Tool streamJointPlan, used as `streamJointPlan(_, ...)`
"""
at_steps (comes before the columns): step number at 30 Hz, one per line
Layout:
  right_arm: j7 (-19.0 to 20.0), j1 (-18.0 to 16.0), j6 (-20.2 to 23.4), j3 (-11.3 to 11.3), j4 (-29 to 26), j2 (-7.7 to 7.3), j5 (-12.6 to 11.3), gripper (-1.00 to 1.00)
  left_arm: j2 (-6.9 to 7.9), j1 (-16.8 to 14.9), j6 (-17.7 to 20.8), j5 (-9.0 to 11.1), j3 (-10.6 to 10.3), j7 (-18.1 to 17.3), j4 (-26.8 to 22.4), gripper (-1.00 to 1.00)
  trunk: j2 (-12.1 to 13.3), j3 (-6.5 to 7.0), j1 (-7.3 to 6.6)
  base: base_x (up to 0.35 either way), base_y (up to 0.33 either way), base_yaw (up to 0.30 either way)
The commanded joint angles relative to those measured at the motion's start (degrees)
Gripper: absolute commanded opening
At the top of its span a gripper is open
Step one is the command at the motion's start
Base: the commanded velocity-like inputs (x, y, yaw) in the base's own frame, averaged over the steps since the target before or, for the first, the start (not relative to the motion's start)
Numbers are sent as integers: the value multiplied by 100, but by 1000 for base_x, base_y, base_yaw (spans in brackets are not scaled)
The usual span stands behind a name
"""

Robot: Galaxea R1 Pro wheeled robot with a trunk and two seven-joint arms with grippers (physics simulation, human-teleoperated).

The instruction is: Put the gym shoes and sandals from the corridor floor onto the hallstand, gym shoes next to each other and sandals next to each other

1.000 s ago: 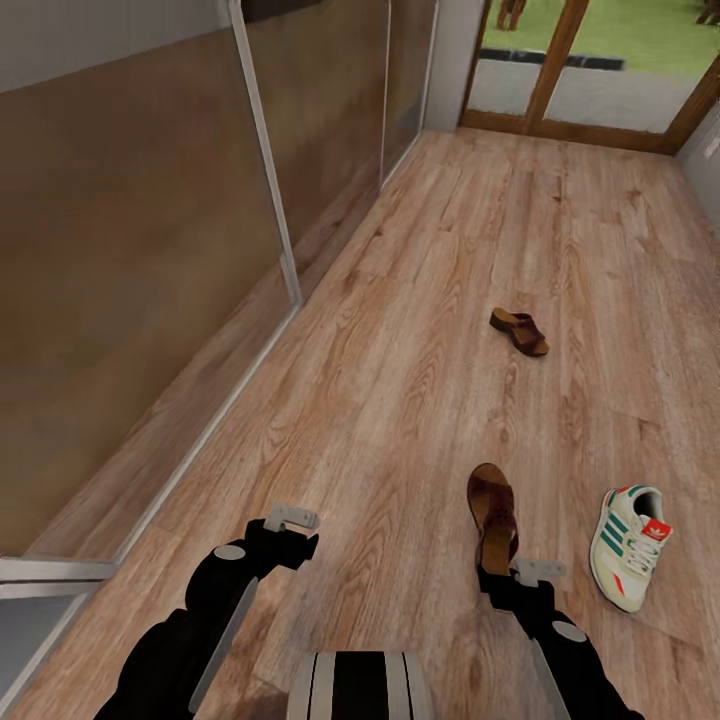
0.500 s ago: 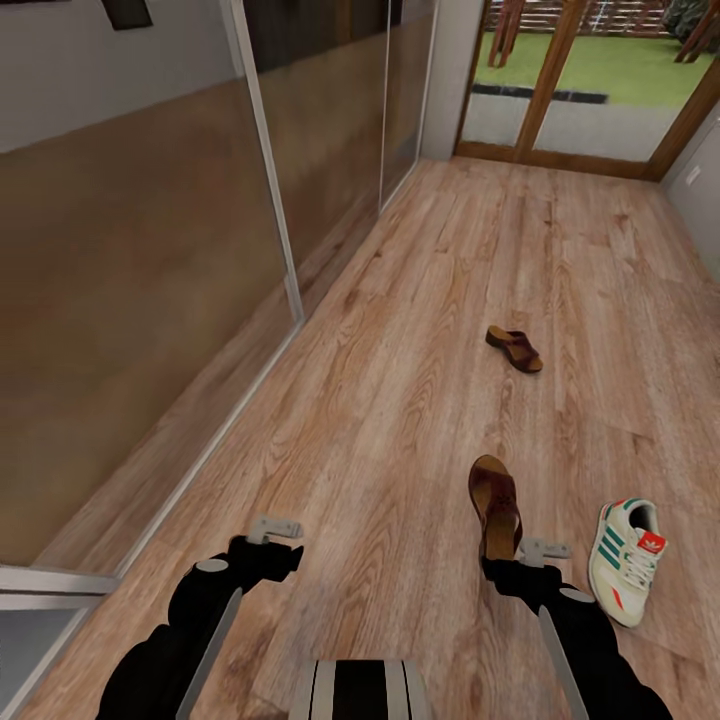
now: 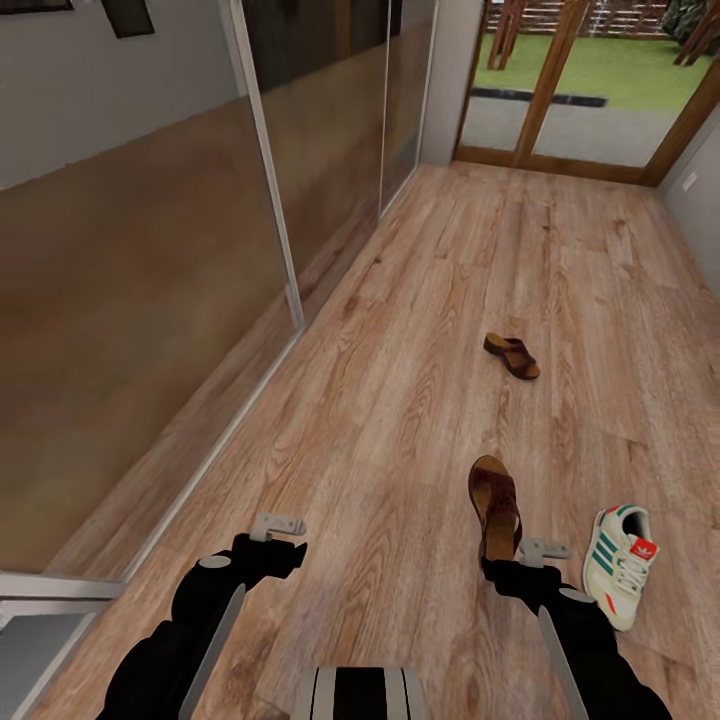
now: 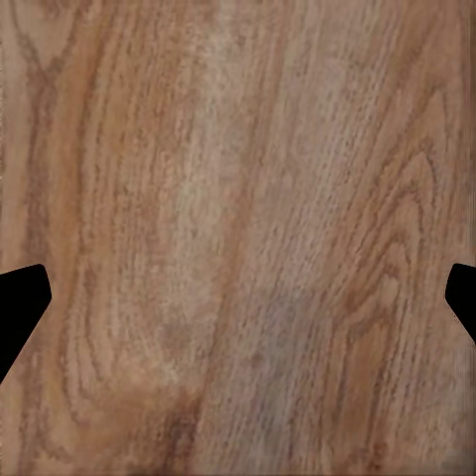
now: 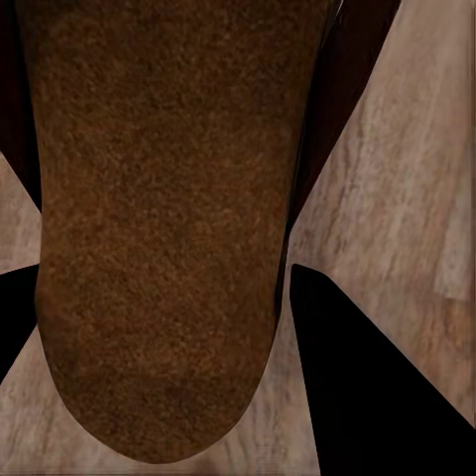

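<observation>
Right gripper [image 3: 505, 565] pinches the near sandal's [image 3: 495, 503] heel, its fingertips visible on either side; left gripper [image 4: 238, 297] spread.

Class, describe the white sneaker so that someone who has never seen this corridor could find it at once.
Start at the glass doors at the corridor's end and follow the wood floor back toward the robot. Beside the right pincer lies the white sneaker. Its green side stripes and laces set it apart from the two brown sandals, one nearby and one farther off.
</observation>
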Motion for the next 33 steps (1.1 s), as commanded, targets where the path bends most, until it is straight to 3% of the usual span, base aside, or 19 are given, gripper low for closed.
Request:
streamJointPlan(1,-12,-2,33,0,-7,-1,-13,-100,-2,-3,28,17,1,1,-6,100,40,15,-23,0,0,0)
streamJointPlan(27,-12,-2,38,0,-7,0,9,-100,-10,9,26,20,2,-23,-35,100,1083,514,-594,0,0,0)
streamJointPlan(33,-12,-2,45,0,-7,0,20,-100,-5,11,25,20,1,-23,-42,100,1083,565,-594,0,0,0)
